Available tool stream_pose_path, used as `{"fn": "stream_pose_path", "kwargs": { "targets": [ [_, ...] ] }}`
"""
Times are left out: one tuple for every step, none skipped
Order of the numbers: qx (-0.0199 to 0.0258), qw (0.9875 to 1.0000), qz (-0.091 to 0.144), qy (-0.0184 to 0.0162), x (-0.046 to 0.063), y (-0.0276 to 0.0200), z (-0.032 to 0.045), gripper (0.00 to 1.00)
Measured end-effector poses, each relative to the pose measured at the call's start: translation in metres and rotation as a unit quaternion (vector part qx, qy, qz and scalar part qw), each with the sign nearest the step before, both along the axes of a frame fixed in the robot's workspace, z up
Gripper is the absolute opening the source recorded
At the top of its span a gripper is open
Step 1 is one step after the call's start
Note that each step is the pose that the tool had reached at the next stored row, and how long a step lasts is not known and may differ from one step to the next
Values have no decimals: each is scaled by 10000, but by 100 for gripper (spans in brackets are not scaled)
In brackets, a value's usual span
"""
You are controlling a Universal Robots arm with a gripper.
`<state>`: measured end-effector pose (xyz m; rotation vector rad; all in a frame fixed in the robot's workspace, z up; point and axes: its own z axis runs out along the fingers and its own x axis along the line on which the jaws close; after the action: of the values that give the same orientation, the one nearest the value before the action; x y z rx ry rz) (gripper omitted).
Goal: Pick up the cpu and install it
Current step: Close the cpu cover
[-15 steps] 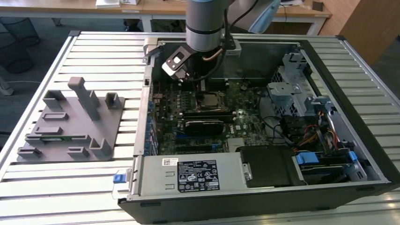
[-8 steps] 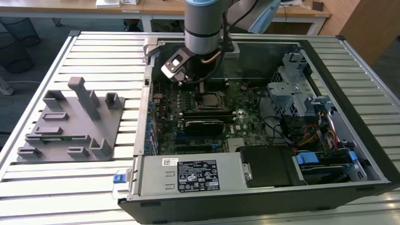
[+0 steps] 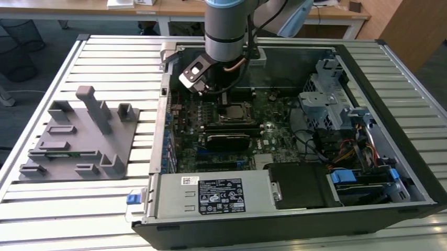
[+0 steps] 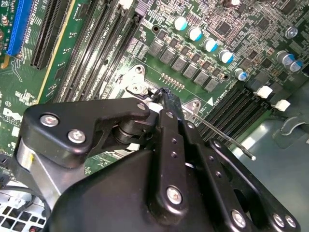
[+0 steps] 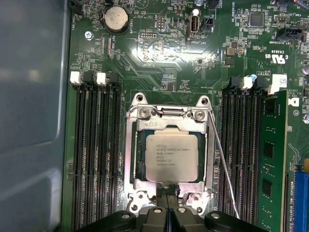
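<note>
While arm hangs over open computer case (image 3: 293,227) on slatted table (image 3: 104,63), I see cpu (image 5: 171,157) lying flat inside socket frame (image 5: 131,159) on motherboard (image 5: 159,53), silver top up. Gripper (image 5: 169,195) holds nothing, fingers (image 5: 177,212) pressed together, tips at frame edge just beside cpu; contact with frame, can't tell. Thin wire lever (image 5: 223,164) angles away along one side of socket. Grey fixture (image 3: 77,138) sits on table at exterior view's left, apart from case.
</note>
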<state>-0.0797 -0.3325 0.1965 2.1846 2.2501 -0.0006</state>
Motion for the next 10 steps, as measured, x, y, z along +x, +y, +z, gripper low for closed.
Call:
{"fn": "stream_pose_path", "kwargs": {
  "targets": [
    [2, 10000, 0, -1, 0, 0, -1, 11],
    [3, 10000, 1, -1, 0, 1, -1, 11],
    [4, 10000, 1, -1, 0, 1, 1, 11],
    [6, 10000, 2, -2, 0, 1, 5, 11],
    [9, 10000, 3, -4, 0, 1, 10, 11],
    [11, 10000, 4, -5, 0, 3, 14, 11],
    [14, 10000, 4, -6, 1, 4, 19, 11],
    [15, 10000, 5, -7, 2, 4, 26, 11],
    [13, 10000, 5, -4, 1, 3, 37, 11],
    [12, 10000, 6, -3, 0, 2, 48, 11]
  ]
}}
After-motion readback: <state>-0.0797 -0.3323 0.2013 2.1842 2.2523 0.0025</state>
